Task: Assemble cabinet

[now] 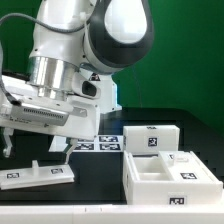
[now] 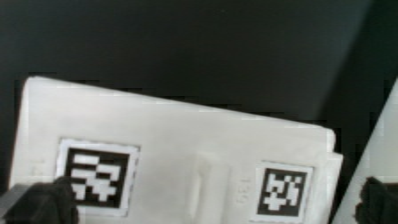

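The cabinet lies in separate white pieces. A flat white panel (image 1: 36,176) with tags lies on the black table at the exterior view's lower left. In the wrist view the panel (image 2: 178,150) fills the lower half and shows two tags. My gripper (image 1: 33,145) hovers just above it, open and empty. Its dark fingertips (image 2: 45,203) stand wide apart at either side of the panel, gripper (image 2: 210,208). An open box piece (image 1: 165,176) and a second tagged box piece (image 1: 150,138) stand at the exterior view's right.
The marker board (image 1: 100,144) lies flat on the table behind the panel, between it and the box pieces. The robot arm's bulk fills the upper left of the exterior view. A green wall stands behind.
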Motion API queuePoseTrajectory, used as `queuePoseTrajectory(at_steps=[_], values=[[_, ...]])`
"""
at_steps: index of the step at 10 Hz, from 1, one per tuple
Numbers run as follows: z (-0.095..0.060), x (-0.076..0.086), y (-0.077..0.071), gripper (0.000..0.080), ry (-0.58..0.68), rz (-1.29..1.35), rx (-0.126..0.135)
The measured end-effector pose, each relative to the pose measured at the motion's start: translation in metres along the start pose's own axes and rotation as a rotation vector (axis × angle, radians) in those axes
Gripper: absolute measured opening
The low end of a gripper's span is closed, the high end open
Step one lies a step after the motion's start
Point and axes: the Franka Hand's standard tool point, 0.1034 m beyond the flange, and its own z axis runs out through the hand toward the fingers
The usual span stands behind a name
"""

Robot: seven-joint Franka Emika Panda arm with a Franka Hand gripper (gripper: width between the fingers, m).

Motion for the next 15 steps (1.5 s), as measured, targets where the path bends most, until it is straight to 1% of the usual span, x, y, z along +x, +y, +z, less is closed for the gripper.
queuePoseTrajectory(at_steps=[1,2,3,4,7,9,10,11,13,14,15], values=[[0.001,-0.002,0.003,0.0796,-0.010,0.023,-0.023],[0.006,0.001,0.013,0.0796,-0.015,0.026,-0.068],[0.011,0.008,0.018,0.0796,0.000,0.034,-0.075],[0.008,0.006,0.013,0.0796,0.000,0.030,-0.060],[0.009,0.009,0.012,0.0796,0.005,0.033,-0.058],[0.005,0.000,0.005,0.0796,-0.008,0.033,-0.033],[0.006,0.001,0.005,0.0796,-0.005,0.033,-0.033],[0.006,0.003,0.004,0.0694,-0.003,0.034,-0.033],[0.006,0.004,0.004,0.0420,-0.001,0.035,-0.032],[0.007,0.004,0.003,0.0420,0.000,0.036,-0.032],[0.007,0.005,0.003,0.0237,0.001,0.037,-0.031]])
